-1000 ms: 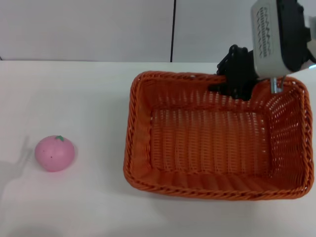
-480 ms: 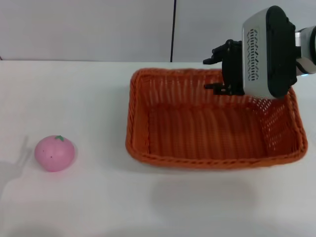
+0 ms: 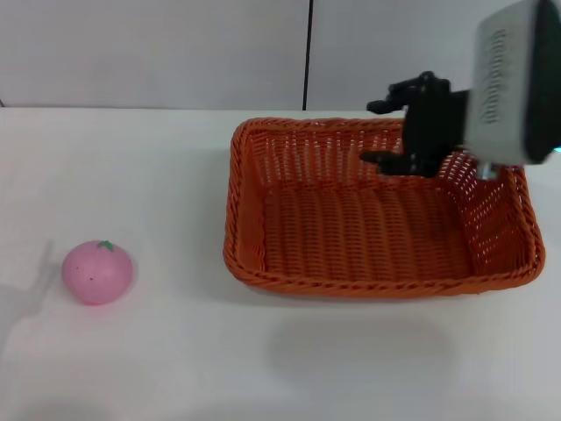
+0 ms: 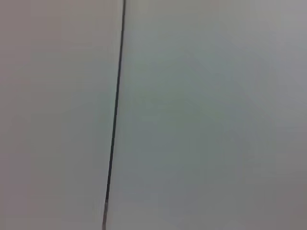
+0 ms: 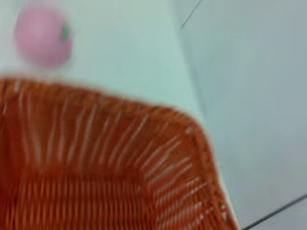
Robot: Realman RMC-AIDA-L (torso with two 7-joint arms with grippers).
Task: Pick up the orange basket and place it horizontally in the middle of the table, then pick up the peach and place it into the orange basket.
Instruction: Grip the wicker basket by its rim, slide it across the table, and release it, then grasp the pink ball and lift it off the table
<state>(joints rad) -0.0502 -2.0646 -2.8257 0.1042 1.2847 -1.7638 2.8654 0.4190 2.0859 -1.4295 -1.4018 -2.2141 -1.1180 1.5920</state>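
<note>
The orange basket (image 3: pixel 368 228) rests on the white table (image 3: pixel 131 175) at the right, casting a shadow below its near side. My right gripper (image 3: pixel 379 132) is part open at its far rim, one black finger outside and one inside. The pink peach (image 3: pixel 96 272) with its green leaf sits alone on the table at the near left, well apart from the basket. The right wrist view looks down the orange basket's (image 5: pixel 96 167) inner wall, with the peach (image 5: pixel 42 37) beyond it. My left gripper is out of view; its wrist view shows only wall.
A pale wall with a dark vertical seam (image 3: pixel 308 53) runs behind the table's far edge. Bare white tabletop lies between the peach and the basket, and along the front.
The basket rests on the table, my right gripper now part open at its far rim, and its near side has swung back away from the front edge. The peach has not moved.
</note>
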